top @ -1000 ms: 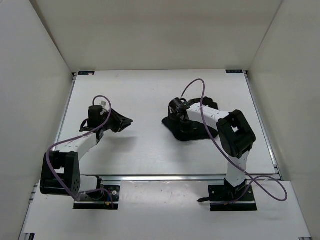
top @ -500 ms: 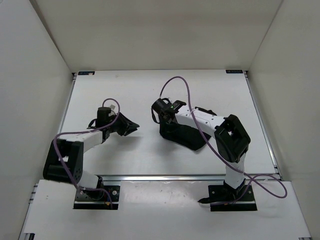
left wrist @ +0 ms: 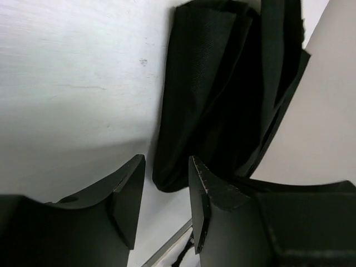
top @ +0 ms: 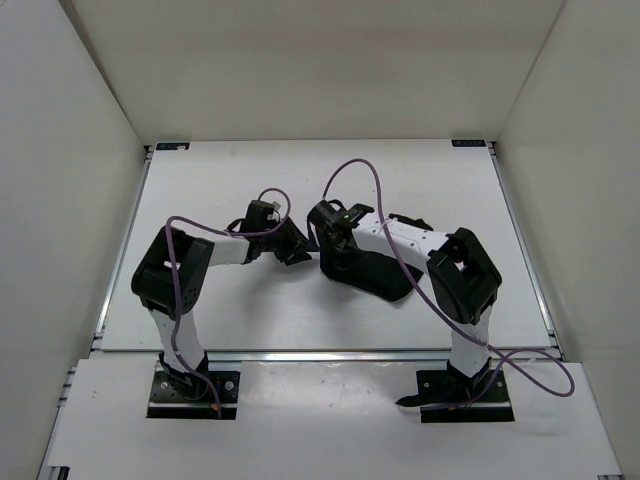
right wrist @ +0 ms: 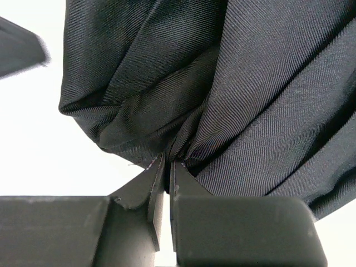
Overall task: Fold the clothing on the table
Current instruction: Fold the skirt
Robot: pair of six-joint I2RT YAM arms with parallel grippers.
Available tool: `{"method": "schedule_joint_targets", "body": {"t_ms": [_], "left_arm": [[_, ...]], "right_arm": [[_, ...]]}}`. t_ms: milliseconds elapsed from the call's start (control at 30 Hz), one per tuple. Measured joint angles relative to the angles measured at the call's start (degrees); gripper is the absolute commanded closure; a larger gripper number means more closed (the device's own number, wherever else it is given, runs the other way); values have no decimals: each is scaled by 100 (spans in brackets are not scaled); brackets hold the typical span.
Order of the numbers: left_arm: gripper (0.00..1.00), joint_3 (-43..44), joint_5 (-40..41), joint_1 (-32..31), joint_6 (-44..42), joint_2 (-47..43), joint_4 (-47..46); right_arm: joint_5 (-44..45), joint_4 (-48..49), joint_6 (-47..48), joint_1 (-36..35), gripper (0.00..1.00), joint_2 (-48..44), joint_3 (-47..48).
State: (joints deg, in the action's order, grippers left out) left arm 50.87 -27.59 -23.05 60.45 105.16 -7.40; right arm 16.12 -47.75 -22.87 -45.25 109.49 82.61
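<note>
The clothing [top: 375, 272], a bunched black pleated garment, lies on the white table [top: 220, 190] right of the middle. My right gripper [top: 325, 222] is at its left end, shut on a pinch of gathered fabric [right wrist: 167, 158], and the cloth [right wrist: 233, 83] hangs in folds ahead of it. My left gripper [top: 298, 247] has reached in from the left and stands open just short of the garment's near edge [left wrist: 183, 122]. Its two fingers [left wrist: 128, 194] show a clear gap between them. I cannot tell whether the cloth edge lies between the tips or beyond them.
Thin metal rails [top: 128, 250] run along the table's edges, and white walls close in three sides. Purple cables [top: 350, 170] loop over both arms. One finger of the left gripper [right wrist: 19, 44] shows at the upper left of the right wrist view.
The left arm has swung right across the table to the garment, and its jaws have opened wider. The right gripper drew the fabric left earlier and has since barely moved.
</note>
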Motion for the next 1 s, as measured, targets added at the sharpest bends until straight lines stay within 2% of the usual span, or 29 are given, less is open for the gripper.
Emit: {"method": "schedule_joint_targets", "body": {"t_ms": [100,200,267,333,467,700,933,1000], "left_arm": [[52,111,-2,-170,37,278,-42],[63,271,-166,-299,118,546,-120],[91,435,-208,-369,142,734,-166],[100,505,-271,-424,155,903,-221],[100,542,-389,-494,179,979,-332],[100,487,-455,-549,256,994,-448],[100,328,-549,-533,249,968,-608],[89,184,-619,-503,282,929,-748]], "right_arm": [[-63,26,4,35,100,0,0],[-111,33,31,46,100,0,0],[-140,35,59,72,100,-4,0],[-173,39,107,70,100,-17,0],[-319,-61,216,59,100,-42,181],[-938,-59,343,-7,100,-42,1091],[-1491,22,345,-70,100,4,981],[-1648,70,337,-22,100,4,776]]}}
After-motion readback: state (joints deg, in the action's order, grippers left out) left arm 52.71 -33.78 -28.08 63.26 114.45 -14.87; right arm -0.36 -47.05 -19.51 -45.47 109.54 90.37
